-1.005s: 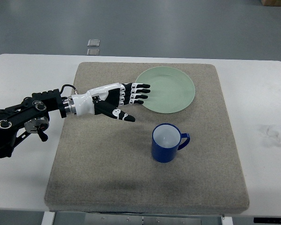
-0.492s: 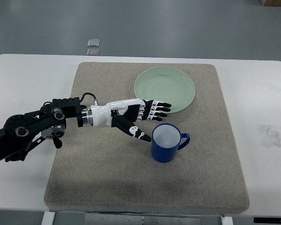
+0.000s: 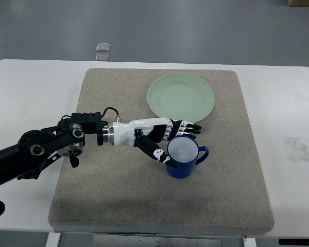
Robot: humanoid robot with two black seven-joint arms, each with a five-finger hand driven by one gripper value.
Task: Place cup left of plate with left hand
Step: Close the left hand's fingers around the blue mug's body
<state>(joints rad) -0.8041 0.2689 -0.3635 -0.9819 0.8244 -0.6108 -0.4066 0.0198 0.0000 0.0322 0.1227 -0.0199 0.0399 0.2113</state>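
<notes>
We see the left hand (image 3: 162,138) reaching in from the left, its fingers (image 3: 188,128) spread along the far side of the blue mug (image 3: 183,157) and its thumb at the mug's near left wall; we cannot tell whether it grips yet. The mug stands upright on the grey mat (image 3: 118,195), handle pointing right, just in front of the pale green plate (image 3: 181,98), apart from it.
</notes>
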